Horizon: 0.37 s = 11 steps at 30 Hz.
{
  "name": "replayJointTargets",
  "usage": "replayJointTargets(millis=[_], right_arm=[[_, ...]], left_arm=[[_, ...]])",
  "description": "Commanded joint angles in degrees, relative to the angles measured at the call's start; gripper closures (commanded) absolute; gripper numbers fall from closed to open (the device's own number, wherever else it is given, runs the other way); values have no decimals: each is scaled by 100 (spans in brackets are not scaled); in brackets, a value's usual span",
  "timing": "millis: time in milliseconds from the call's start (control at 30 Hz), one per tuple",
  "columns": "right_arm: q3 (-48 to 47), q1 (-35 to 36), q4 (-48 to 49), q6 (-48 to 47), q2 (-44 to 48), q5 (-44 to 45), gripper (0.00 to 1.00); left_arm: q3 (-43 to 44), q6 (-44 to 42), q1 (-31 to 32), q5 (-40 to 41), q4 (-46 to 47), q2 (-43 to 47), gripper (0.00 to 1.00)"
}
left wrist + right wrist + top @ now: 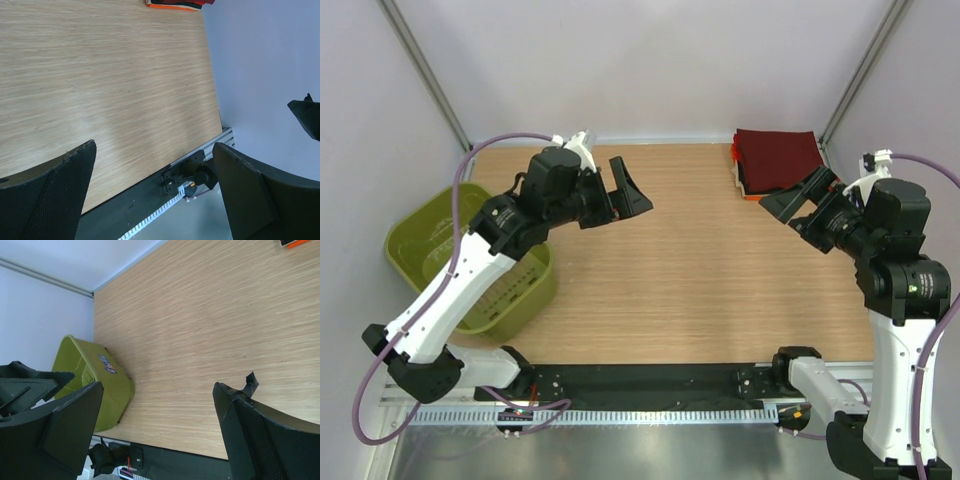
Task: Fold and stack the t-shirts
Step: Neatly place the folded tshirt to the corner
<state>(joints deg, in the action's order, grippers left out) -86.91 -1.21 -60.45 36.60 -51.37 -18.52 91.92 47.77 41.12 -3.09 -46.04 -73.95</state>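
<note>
Neatly folded, the t-shirts (777, 158) form a soft rectangular stack in the far right corner of the wood-grain table (670, 290), dark maroon on top with a thin orange edge beneath. The right gripper (782, 208) hovers high above the table, its black jaws spread wide and empty. The left gripper (628, 195), also spread and empty, hangs high over the table, clear of the olive-green plastic basket (525, 295).
</note>
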Motion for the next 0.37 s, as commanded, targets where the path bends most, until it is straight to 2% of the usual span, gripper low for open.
replayJointTargets(millis=[0, 333], right_arm=[[-168, 25, 165, -12, -4, -55, 0], [-335, 25, 42, -48, 22, -64, 0]], left_arm=[[-69, -57, -25, -77, 349, 250, 0], [-183, -136, -25, -69, 570, 346, 0]])
